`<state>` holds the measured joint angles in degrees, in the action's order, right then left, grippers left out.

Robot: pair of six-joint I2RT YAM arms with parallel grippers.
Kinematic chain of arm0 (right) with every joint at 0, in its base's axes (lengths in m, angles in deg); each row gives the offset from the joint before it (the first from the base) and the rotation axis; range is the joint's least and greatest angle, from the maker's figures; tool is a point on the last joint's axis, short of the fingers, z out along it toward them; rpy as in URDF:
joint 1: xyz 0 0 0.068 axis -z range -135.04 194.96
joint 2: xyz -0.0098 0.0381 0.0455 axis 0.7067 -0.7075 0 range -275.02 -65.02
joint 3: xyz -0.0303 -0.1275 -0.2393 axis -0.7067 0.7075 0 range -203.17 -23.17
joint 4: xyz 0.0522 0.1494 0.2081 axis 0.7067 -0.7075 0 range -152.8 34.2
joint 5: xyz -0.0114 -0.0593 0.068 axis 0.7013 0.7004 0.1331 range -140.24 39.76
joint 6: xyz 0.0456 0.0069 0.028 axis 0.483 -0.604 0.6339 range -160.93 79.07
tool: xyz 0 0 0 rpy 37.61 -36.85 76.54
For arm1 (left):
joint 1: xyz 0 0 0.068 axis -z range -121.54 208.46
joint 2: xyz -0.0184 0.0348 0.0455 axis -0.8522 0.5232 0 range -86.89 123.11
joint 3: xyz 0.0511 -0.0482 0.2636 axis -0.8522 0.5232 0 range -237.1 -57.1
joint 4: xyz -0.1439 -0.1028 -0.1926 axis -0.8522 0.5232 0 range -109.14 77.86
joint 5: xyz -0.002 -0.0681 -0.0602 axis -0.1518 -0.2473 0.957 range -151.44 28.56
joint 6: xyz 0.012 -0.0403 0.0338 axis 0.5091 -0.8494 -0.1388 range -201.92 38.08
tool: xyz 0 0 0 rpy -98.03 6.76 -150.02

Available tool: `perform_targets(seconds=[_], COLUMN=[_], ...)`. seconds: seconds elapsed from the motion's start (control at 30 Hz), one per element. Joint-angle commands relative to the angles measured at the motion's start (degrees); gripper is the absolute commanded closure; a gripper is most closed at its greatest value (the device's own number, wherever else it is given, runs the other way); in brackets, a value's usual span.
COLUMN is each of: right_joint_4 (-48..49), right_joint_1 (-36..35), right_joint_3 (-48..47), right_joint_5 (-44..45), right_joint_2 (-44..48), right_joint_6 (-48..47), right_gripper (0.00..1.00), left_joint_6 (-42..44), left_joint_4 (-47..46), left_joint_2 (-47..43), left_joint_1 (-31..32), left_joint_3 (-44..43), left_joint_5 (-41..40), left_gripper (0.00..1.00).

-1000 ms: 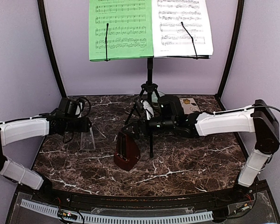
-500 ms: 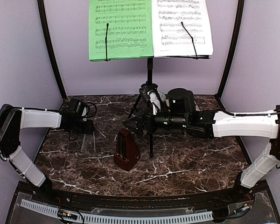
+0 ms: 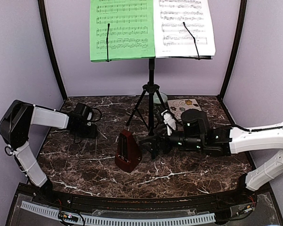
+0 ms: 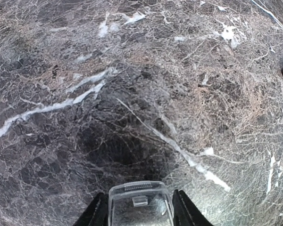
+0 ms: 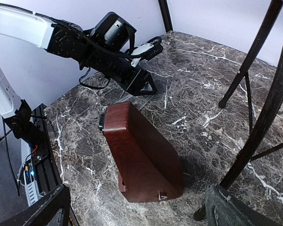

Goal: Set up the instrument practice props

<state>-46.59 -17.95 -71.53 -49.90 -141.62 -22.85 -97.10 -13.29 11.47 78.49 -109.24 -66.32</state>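
The black tripod music stand [image 3: 151, 75] is upright at the back. Its desk carries a green sheet [image 3: 122, 28] and a white sheet [image 3: 184, 26] of printed music, each under a black clip arm. The dark red-brown pyramid metronome [image 3: 128, 154] [image 5: 141, 155] stands in front of the tripod. My right gripper [image 3: 151, 147] [image 5: 141, 214] is open just right of the metronome, not touching it. My left gripper [image 3: 87, 129] [image 4: 139, 207] is low over the marble at the left. It is shut on a clear plastic piece [image 4: 140, 205].
A pale green bowl [image 3: 162, 97] and a cream swirl tile [image 3: 184, 104] lie behind the tripod at the back right. One tripod leg [image 5: 257, 132] runs close beside my right finger. Black frame poles [image 3: 51, 52] rise at both back corners.
My right gripper has pulled back from the metronome's top toward the right. My left arm has lowered the clear piece. The metronome stayed put.
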Motion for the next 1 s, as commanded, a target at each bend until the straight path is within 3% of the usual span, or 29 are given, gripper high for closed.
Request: perform_targets(seconds=[0.0,0.2,0.27,0.3,0.37,0.57,0.97], right_joint_4=[2.38,2.06,2.89,2.92,4.08,6.13,-0.34], right_joint_1=[-1.25,-1.32,-1.26,-1.32,-1.33,-1.29,-1.33], right_joint_3=[3.1,5.77,6.21,6.11,6.35,4.56,-5.7], right_joint_5=[2.66,1.34,-0.32,-1.02,-0.92,1.93,9.61], right_joint_2=[1.43,-2.44,-4.2,-5.09,-6.66,-12.39,-24.26], right_joint_6=[-0.48,4.11,3.95,3.6,3.7,2.01,-2.56], right_gripper=[0.0,0.0,0.0,0.0,0.0,0.0,0.0], left_joint_6=[0.46,1.02,1.15,1.26,1.58,1.96,-1.44], left_joint_4=[-0.61,-0.6,-0.3,-0.9,-2.15,-9.46,-16.87], left_joint_2=[-1.15,-4.94,-7.61,-9.46,-13.19,-22.59,-24.51], left_joint_1=[-0.36,-0.4,-0.35,-0.28,-0.21,2.84,9.0], left_joint_3=[1.28,2.27,2.69,3.39,5.16,13.0,22.91], left_joint_5=[0.38,-0.02,0.8,1.72,3.69,10.74,13.2], left_gripper=[0.53,0.36,0.31,0.22,0.19,0.22,0.28])
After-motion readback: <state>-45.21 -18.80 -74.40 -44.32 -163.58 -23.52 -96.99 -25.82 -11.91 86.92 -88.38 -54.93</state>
